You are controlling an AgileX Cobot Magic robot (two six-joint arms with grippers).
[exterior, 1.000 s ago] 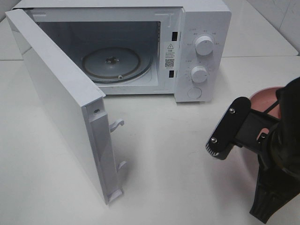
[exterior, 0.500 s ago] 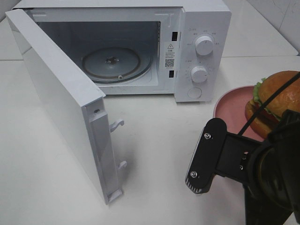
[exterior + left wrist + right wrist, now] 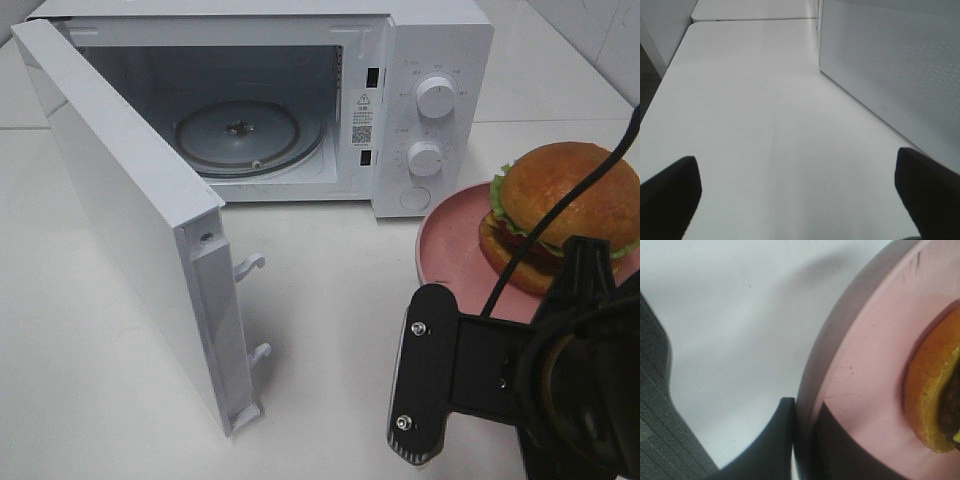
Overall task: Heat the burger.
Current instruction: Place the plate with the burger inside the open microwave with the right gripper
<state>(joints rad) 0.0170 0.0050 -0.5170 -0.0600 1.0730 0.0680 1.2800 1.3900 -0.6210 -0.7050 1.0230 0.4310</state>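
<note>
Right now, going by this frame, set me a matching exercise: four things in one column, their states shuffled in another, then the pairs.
Things:
1. microwave door
2. burger
3. right claw
4. left claw

States:
A. wide open above the table
B. pinching the rim of the pink plate
C. swung open
D. sitting on the pink plate

Pairs: 1-C, 2-D, 3-B, 4-A
</note>
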